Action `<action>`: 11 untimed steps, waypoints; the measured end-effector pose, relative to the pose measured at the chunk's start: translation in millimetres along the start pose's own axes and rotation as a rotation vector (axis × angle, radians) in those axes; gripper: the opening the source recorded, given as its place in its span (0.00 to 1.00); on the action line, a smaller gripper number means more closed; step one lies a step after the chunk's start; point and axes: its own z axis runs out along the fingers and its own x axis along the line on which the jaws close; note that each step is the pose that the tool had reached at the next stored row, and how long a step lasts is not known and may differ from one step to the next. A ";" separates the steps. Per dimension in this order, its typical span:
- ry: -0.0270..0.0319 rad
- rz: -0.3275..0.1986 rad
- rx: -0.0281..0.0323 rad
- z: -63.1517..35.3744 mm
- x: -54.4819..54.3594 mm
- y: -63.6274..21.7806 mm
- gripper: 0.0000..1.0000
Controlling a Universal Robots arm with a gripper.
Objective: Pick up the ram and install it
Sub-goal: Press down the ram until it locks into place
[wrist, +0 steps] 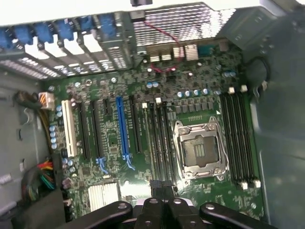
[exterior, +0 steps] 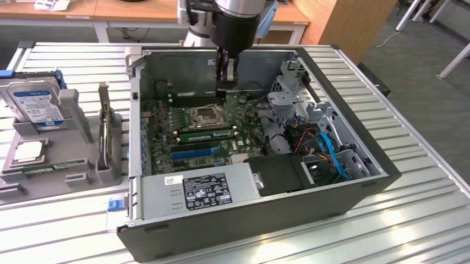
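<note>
The end effector (exterior: 226,82) hangs inside the open case (exterior: 353,181) above the motherboard (exterior: 206,132), beside the CPU socket (exterior: 208,115); I cannot tell whether it pinches the ram. A green stick lies in a slot (exterior: 208,132) below the socket. A tilted descent could jam against slot latches.

Arm (exterior: 235,16) showing a silver-grey cylindrical segment above a wide black wrist housing. Black cable running beside it. Pincer (exterior: 226,82) tapering into slim dark fingers; black rounded links with round bolts showing in wrist view.
</note>
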 end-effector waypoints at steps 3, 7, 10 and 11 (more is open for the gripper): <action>-0.0026 0.055 0.0006 0.2 0.0 0.0 0.10; -0.0058 0.126 0.0014 0.3 0.0 -0.1 0.10; -0.0083 0.181 0.0020 0.4 0.0 -0.1 0.10; -0.0090 0.199 0.0022 0.4 0.0 0.0 0.10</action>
